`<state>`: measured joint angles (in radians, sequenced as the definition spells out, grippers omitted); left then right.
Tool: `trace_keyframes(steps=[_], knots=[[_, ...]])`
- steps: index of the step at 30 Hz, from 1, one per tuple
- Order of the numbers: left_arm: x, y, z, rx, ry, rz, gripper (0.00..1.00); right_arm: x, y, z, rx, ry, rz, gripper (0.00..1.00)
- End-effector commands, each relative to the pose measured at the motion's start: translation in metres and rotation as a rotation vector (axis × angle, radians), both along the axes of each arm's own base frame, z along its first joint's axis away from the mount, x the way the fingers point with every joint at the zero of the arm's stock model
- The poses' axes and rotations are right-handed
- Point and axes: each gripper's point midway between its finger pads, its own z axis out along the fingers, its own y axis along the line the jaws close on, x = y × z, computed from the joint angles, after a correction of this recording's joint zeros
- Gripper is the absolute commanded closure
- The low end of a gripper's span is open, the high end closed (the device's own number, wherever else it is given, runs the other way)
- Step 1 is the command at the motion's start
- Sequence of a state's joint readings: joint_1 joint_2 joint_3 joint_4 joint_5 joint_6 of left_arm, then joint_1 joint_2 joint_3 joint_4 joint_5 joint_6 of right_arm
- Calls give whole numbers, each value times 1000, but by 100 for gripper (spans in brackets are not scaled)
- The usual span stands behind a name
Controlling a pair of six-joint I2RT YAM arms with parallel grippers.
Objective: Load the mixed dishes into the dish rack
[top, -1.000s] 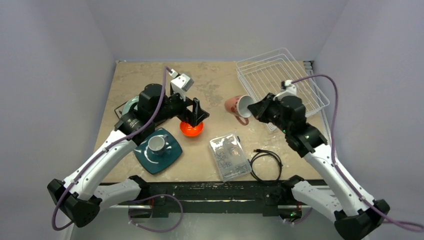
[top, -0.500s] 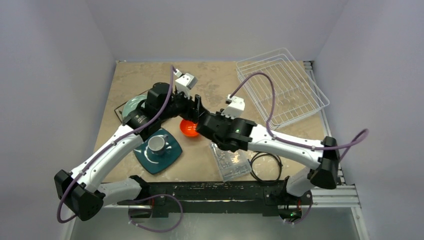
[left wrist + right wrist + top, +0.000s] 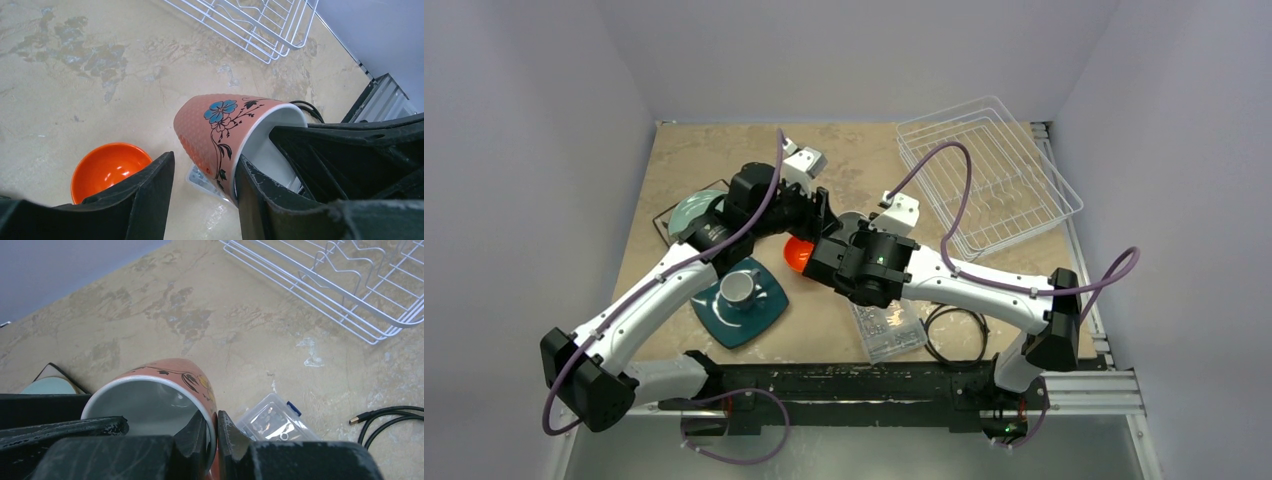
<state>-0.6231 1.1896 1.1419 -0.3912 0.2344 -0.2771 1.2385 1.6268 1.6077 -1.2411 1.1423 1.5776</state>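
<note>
Wrist views: right tool [image 3: 211,426] pinches pink cup [image 3: 215,130] rim; left tool [image 3: 204,164] spread astride it. Overhead: cup hidden under arms.

Rack [image 3: 989,165]: far right of surface [image 3: 704,150]. Bowl [image 3: 796,256]: centre. Mug [image 3: 742,288] sits on square plate [image 3: 769,308], near left, before bowl. Round plate [image 3: 686,212]: left, behind those. Box [image 3: 894,335]: near centre, with cable [image 3: 927,330] just right of it. Cup [image 3: 220,130]: off the surface, above box's far end, right of bowl.
</note>
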Motion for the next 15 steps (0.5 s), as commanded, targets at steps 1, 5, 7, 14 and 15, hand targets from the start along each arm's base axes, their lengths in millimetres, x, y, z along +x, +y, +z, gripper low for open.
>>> trace_keyframes(steps=[1,5,7,14,15], knots=[[6,-4,5,19,-10,5,55,11,3,52,118,-167,-31,100],[9,-4,-5,62,11,17,61,13,10,55,110,-172,-36,100],[11,-5,-10,84,15,24,64,14,14,55,95,-170,-35,100],[11,-8,-19,118,26,4,100,12,13,58,-46,-149,19,66],[10,-9,-18,112,27,-7,100,11,11,58,-104,-138,56,51]])
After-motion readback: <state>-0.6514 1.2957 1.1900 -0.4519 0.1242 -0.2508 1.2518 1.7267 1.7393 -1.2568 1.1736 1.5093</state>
